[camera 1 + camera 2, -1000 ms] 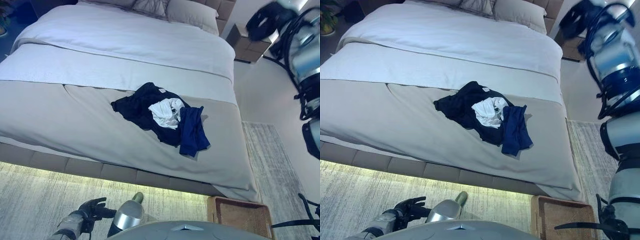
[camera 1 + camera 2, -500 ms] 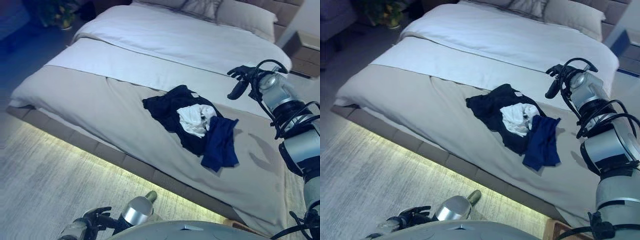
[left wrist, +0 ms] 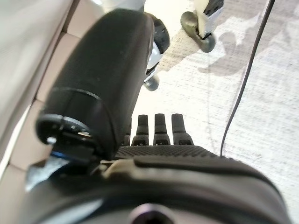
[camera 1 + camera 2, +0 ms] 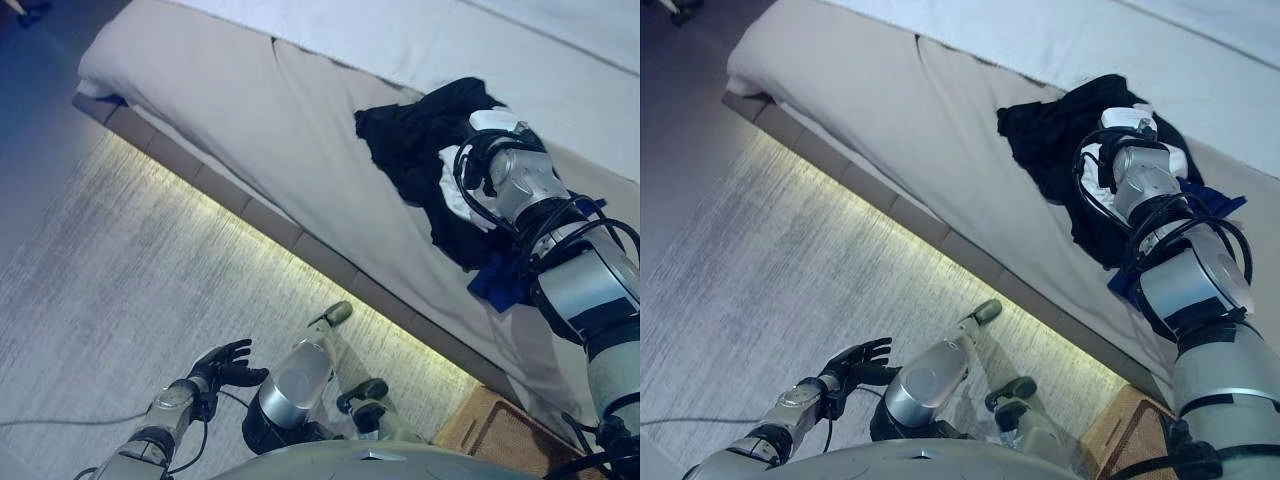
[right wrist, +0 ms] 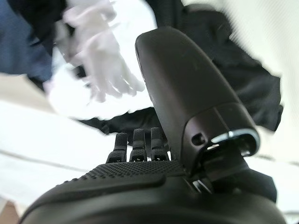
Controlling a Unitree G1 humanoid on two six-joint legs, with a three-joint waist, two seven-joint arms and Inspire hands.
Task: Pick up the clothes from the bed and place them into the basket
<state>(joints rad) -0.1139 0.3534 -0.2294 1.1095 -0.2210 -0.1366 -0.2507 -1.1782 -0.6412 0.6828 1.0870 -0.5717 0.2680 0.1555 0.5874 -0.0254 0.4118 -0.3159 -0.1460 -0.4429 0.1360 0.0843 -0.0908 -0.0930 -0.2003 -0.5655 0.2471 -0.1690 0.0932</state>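
Observation:
A pile of clothes lies on the grey bed cover (image 4: 300, 110): a black garment (image 4: 415, 140), a white one (image 5: 100, 60) on top of it and a blue one (image 4: 497, 287) at the near side. My right hand (image 4: 478, 160) hangs right over the pile, above the white cloth. Its fingers (image 5: 136, 144) are straight and hold nothing. My left hand (image 4: 225, 362) stays low beside me over the rug, open with spread fingers. A corner of the woven basket (image 4: 498, 440) shows on the floor at the lower right, under my right arm.
The bed's padded frame (image 4: 250, 215) with a lit strip beneath runs diagonally across the view. A pale rug (image 4: 130, 290) covers the floor before it. A white sheet (image 4: 560, 60) lies on the bed past the clothes.
The camera has tipped down and swung, so the whole scene shifted. My right arm came from beyond the pile down to just over the clothes. The left hand stayed low.

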